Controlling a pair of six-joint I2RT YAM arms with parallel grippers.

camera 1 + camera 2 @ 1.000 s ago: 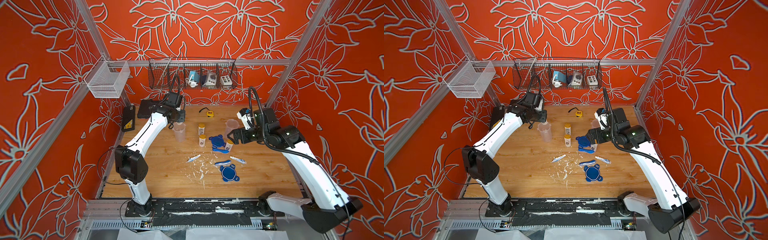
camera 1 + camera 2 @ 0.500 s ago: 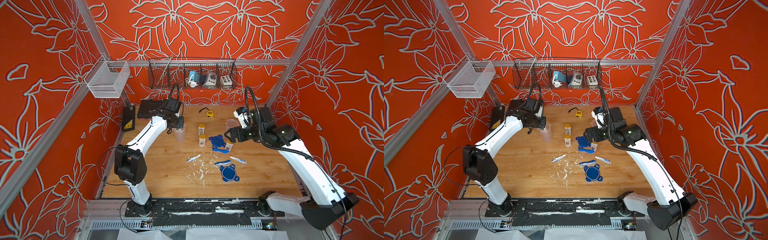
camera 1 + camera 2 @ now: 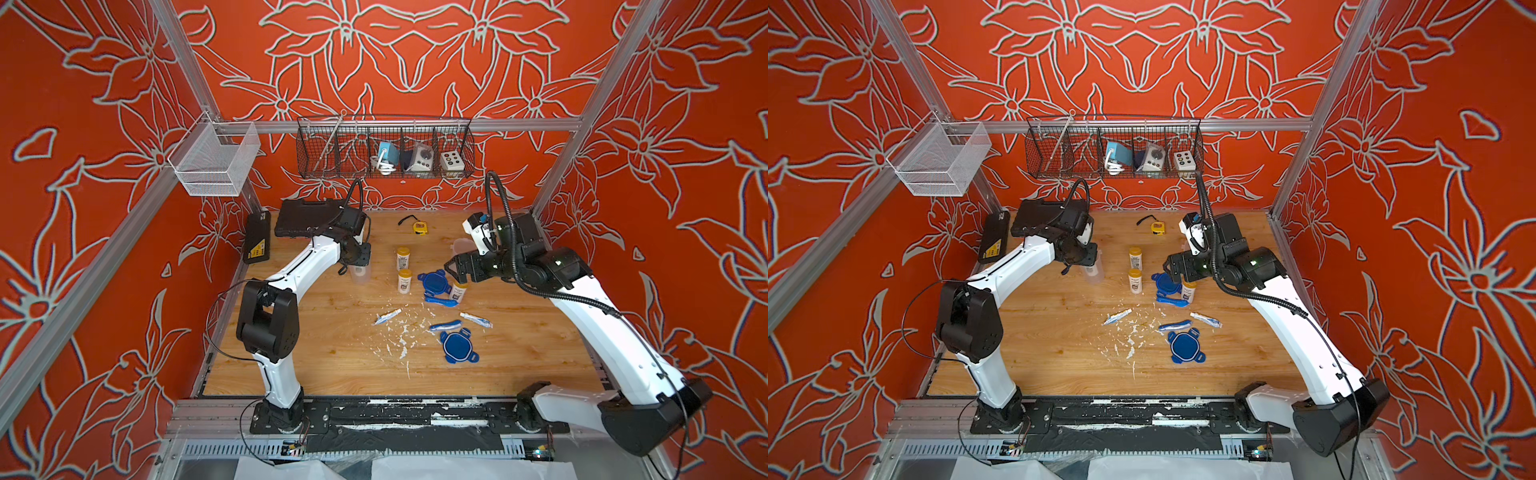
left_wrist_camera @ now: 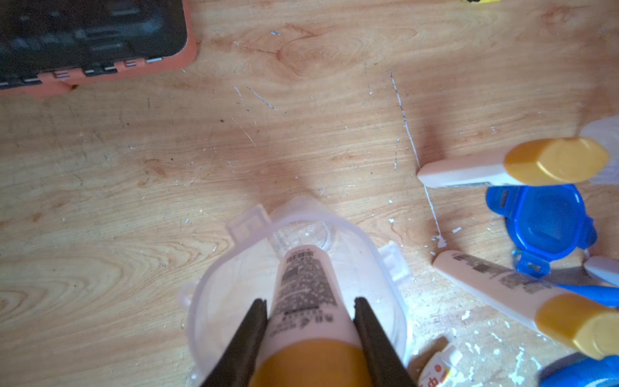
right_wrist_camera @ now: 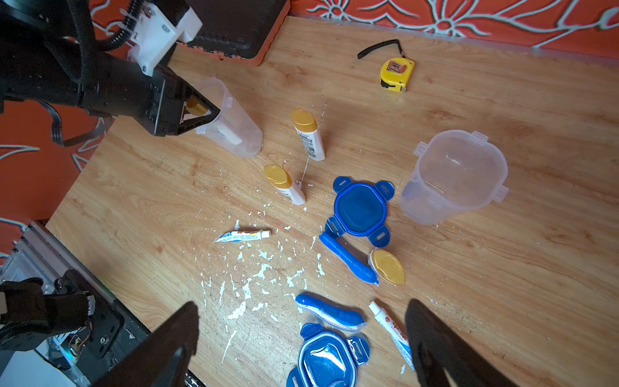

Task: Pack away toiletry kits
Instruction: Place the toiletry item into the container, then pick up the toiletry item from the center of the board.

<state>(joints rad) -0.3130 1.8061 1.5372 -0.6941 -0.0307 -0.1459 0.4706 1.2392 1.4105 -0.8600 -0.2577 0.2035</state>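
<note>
A clear tub [image 4: 294, 268] stands upright at the back left, under my left gripper [image 4: 310, 301]. The gripper is shut on a yellow-capped bottle [image 4: 303, 288] whose base reaches down into that tub. In a top view the gripper [image 3: 359, 259] sits right over the tub [image 3: 360, 276]. My right gripper [image 5: 303, 306] hangs open and empty above a blue toothbrush [image 5: 330, 313], a blue lid [image 5: 330, 360] and a small tube [image 5: 392, 330]. A second tub [image 5: 459, 174] stands empty beside another lid [image 5: 360, 207]. Three more bottles stand loose [image 3: 402, 257] [image 3: 404, 280] [image 3: 458, 290].
Two black tool cases [image 3: 307, 218] [image 3: 257, 237] lie at the back left, and a yellow tape measure [image 3: 419, 227] at the back middle. Another toothbrush [image 3: 440, 300] and tube [image 3: 386, 318] lie mid-table among white flecks [image 3: 401, 340]. A wire basket [image 3: 386, 153] hangs on the back wall.
My left gripper has come down and forward with the bottle, so the bottle now stands in the tub. The right gripper has drifted slightly left, still open.
</note>
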